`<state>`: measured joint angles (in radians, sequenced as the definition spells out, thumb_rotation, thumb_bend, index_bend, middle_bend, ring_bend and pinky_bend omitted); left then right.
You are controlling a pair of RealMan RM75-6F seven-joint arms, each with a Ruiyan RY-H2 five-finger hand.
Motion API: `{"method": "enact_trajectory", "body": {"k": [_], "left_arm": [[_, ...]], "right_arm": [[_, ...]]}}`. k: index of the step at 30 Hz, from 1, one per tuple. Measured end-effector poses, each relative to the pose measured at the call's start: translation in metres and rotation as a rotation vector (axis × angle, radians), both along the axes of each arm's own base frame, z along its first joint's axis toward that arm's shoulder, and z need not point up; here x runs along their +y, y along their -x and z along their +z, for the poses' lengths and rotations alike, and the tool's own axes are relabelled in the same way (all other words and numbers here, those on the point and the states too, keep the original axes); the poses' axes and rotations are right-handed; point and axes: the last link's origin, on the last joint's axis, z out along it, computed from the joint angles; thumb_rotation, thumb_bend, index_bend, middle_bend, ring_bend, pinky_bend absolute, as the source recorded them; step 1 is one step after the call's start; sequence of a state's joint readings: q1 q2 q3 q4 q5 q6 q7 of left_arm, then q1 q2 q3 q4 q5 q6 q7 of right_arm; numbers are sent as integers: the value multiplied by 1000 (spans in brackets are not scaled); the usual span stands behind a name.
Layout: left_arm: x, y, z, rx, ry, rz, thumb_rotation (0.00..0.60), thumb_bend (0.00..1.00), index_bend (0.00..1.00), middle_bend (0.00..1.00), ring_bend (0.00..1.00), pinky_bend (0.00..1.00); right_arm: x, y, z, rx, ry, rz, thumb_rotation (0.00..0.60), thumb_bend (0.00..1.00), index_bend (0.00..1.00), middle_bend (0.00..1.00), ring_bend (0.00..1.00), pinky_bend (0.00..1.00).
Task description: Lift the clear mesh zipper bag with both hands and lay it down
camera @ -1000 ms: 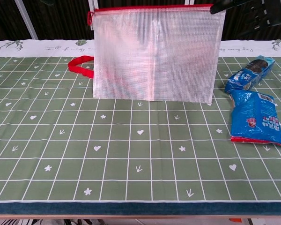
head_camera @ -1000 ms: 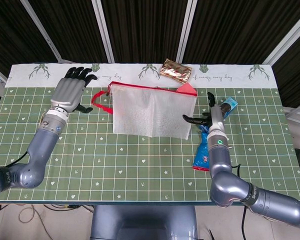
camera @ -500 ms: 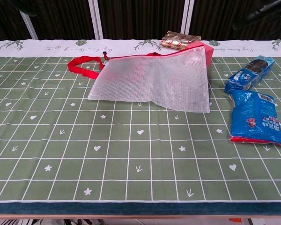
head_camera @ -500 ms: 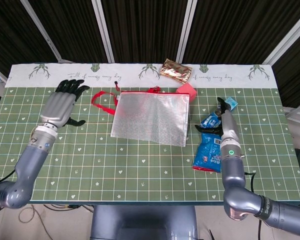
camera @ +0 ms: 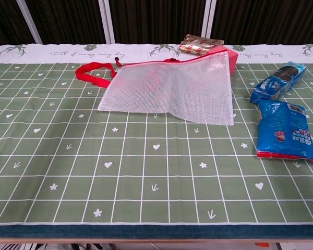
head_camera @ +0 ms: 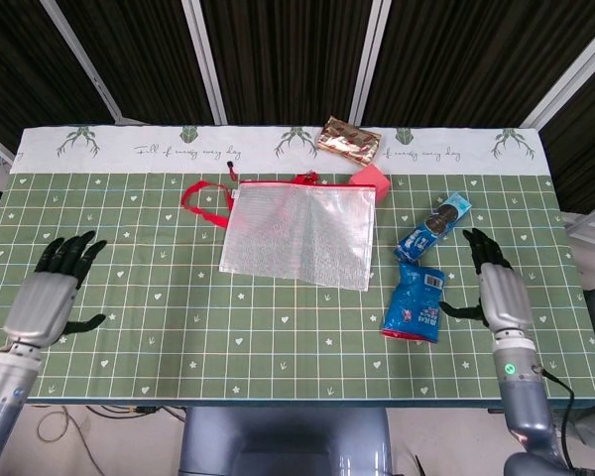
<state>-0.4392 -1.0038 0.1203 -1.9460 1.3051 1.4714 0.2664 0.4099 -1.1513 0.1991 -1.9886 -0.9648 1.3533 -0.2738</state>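
Observation:
The clear mesh zipper bag [head_camera: 299, 233] with a red zip edge lies flat on the green checked tablecloth; the chest view shows the same bag [camera: 172, 87] spread out, untouched. Its red strap [head_camera: 200, 203] curls off its left corner. My left hand [head_camera: 52, 288] hovers near the table's left front, fingers apart and holding nothing. At the right front my right hand [head_camera: 497, 291] is likewise open and empty, just right of the blue snack bag [head_camera: 413, 305]. Neither hand appears in the chest view.
A blue snack bag [camera: 284, 129] and a smaller blue cookie pack [camera: 278, 81] lie right of the mesh bag. A gold foil packet [head_camera: 349, 138] and a red box [head_camera: 370, 179] sit behind it near the white border strip.
The bag was let go and dropped from upright to flat on the table. Both hands then drew back toward the front corners, away from the bag.

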Motion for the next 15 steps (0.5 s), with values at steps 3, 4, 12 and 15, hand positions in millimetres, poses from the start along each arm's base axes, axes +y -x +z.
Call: {"method": "enact_trajectory", "body": {"k": [3,4,12,15], "left_arm": [[-25,28,4,8,-41,33,600,62,7,0,0,0],[-31,34,5,10,-53,39,600,62,3,0,0,0],[-60,67,5,16,-135,27,600,62,0,0,0,0],[-62,71,3,23,-146,14,600,62,0,0,0,0]], "right_arm": [[23,23,5,103,2,64,600,117,0,0,0,200],[30,30,7,133,4,80,600,117,0,0,0,200],[79,90,26,292,51,126,600,117,0,0,0,200],[88,98,26,267,65,106,600,116,0,0,0,200]]}}
